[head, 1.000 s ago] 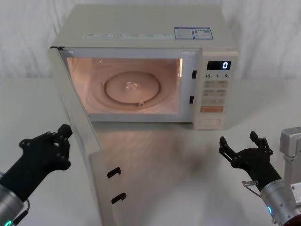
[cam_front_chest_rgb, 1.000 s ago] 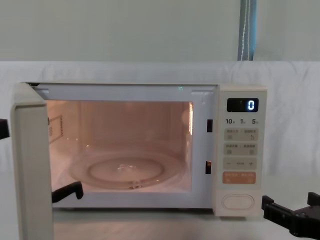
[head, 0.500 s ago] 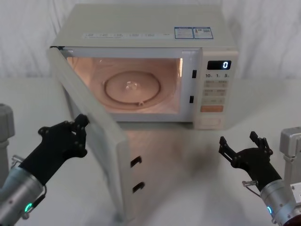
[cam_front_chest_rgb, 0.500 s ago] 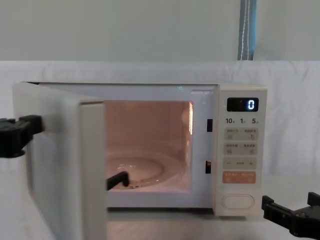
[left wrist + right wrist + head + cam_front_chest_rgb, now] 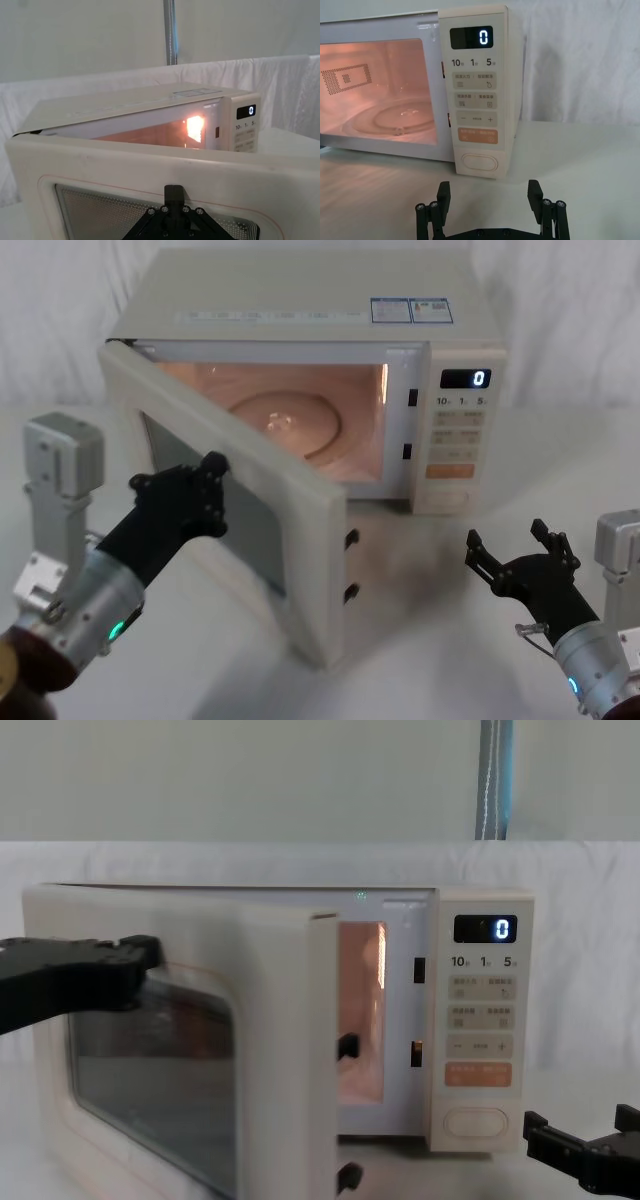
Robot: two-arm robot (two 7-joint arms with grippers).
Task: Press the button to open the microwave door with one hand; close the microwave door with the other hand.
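While left gripper (image 5: 205, 485) pushes door (image 5: 270, 465) | left jaws unclear, right gripper (image 5: 520, 550) jaws open | press until latched

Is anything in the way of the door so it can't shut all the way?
Nothing visible. The left gripper is against the microwave door, and the gap to the lit opening looks clear.

Flat white table surface (image 5: 420, 640) draped in white cloth, carrying one thing: cream boxy microwave oven (image 5: 300, 300) sitting toward the back, in front of a white fabric backdrop (image 5: 560, 310). Oven base rests directly on the tabletop. Lit cavity casts a faint pinkish glow on the table just in front.
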